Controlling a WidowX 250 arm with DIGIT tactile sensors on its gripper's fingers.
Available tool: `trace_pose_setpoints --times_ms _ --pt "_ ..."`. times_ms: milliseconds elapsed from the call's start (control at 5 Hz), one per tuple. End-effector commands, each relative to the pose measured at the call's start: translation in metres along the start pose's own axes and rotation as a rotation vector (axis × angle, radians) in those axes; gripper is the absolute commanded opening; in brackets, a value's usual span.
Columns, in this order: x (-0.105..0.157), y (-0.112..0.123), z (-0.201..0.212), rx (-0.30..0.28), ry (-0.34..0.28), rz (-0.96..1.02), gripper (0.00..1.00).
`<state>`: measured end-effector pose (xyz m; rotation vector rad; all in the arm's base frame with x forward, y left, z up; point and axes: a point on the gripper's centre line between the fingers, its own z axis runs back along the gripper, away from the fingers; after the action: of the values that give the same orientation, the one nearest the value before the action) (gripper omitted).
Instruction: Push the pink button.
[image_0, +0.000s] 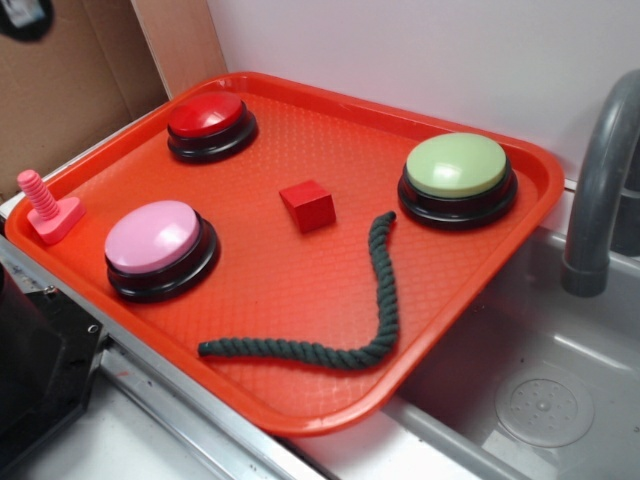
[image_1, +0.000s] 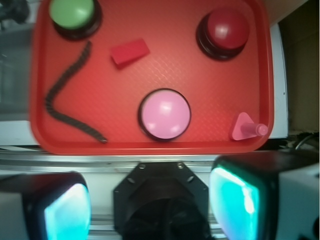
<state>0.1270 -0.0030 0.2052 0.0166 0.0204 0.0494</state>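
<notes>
The pink button (image_0: 155, 240) sits dome-up on its round black base near the front left edge of the red tray (image_0: 300, 390), beside a pink bolt (image_0: 48, 208). It is round, with no long axis. The claw (image_1: 150, 200) hangs wide open, short of the tray.

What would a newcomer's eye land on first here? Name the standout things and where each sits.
The bright orange-red tray fills the scene, carrying three domed buttons: the pink button at its front left, a red button at the back left, a green button at the right. A dark rope snakes across the front, with a red block mid-tray.
</notes>
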Motion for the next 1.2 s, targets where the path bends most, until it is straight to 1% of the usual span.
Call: trace_pose_setpoints --times_ms 0,200,400,600,800,1000 --pt "0.032 -0.003 -0.078 0.062 0.051 -0.156 1.00" --pt "0.031 0.006 -0.099 0.109 0.000 -0.175 1.00" --pt "0.016 0.001 -0.116 0.087 -0.100 -0.229 1.00" --pt "0.010 0.005 -0.129 0.129 -0.051 -0.176 1.00" --pt "0.020 0.020 -0.133 0.145 -0.073 -0.220 1.00" --pt "0.037 0.023 -0.140 0.107 -0.058 -0.250 1.00"
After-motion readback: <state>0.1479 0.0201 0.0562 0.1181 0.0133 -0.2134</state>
